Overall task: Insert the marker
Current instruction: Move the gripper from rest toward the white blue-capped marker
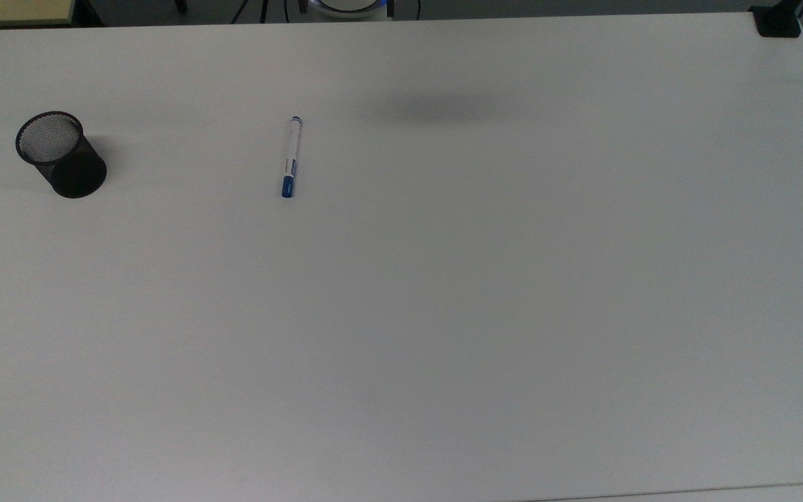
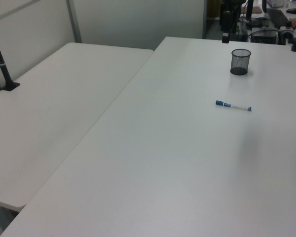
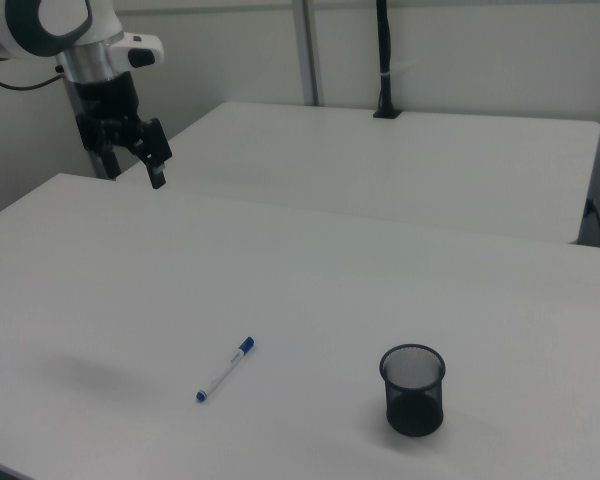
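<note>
Top view: the marker is seen flat on the surface, its long axis near-vertical, cap toward the bottom edge, while the gripper is held aloft with jaws open.

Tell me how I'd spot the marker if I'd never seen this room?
Start at the big white table and find the black mesh cup standing near the top view's left edge. To the cup's right in the top view, well apart from it, the marker lies flat on the bare tabletop. It is the slim white stick with a blue cap, low and pale where the cup is dark and upright.
</note>
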Motion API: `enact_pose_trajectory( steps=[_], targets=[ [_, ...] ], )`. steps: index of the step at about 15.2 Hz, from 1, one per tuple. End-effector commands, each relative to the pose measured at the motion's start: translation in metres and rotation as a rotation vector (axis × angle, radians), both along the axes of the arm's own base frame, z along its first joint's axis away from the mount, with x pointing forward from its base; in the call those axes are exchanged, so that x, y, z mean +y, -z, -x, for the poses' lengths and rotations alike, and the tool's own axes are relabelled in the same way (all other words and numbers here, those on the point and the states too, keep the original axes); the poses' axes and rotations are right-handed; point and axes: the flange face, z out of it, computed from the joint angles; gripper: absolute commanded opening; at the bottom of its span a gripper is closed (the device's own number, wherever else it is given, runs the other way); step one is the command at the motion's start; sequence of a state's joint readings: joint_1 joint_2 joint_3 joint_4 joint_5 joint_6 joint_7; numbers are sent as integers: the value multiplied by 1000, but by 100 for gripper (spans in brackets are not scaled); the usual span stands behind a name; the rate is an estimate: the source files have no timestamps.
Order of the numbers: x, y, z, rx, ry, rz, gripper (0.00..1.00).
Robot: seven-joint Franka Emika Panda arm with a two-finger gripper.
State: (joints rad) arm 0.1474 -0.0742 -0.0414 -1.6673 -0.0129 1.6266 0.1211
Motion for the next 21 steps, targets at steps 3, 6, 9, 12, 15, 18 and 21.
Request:
enact_pose_trajectory(
  steps=[3, 6, 9, 12, 15, 18, 21],
  targets=[
    [0, 1, 6, 23, -1, -5, 100],
    [0, 1, 6, 23, 0, -5, 100],
    [-3, 1, 5, 24, -6, -5, 100],
    [-15, 12, 3, 40, 14, -4, 100],
    [-39, 35, 2, 76, -9, -3, 100],
    [-67, 56, 3, 114, -17, -7, 100],
    [-93, 93, 1, 128, 30, -10, 100]
  ],
)
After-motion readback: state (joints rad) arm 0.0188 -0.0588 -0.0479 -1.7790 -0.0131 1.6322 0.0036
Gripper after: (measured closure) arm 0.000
